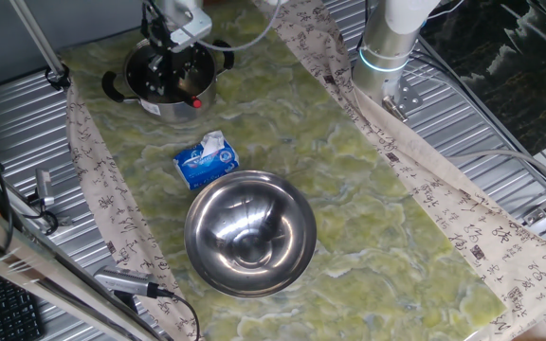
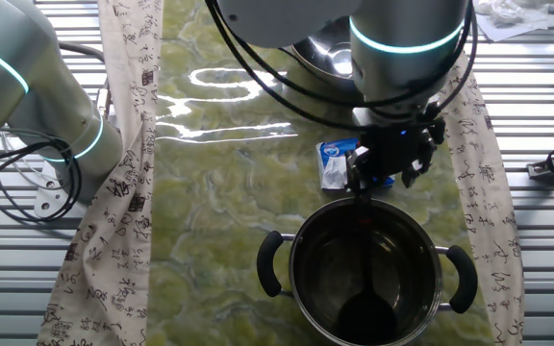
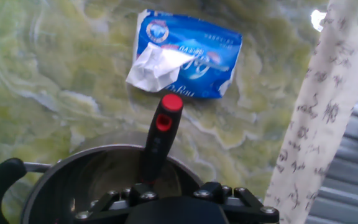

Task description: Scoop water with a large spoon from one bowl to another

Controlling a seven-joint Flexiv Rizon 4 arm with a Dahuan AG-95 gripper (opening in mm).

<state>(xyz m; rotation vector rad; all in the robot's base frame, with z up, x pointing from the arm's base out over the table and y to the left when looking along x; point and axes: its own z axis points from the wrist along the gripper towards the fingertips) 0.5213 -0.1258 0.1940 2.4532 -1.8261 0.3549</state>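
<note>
Green marbled cloth covered your bench (image 1: 368,189). Your hand (image 2: 390,165) was closed on the slim dark red-tipped large spoon (image 3: 160,134), bowl end down inside the black-handled steel pot (image 2: 368,279), likely to load water; the wide steel bowl (image 1: 249,234) waited near.

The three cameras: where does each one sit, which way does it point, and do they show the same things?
One fixed view: high above the table, looking down at the steel bowl, tissue pack and far pot; arm above the pot.
The other fixed view: opposite side, pot nearest; arm fills the top.
Hand view: on the hand, looking down past the fingers at the spoon.
All three share the pot, tissue pack and green table cover.
</note>
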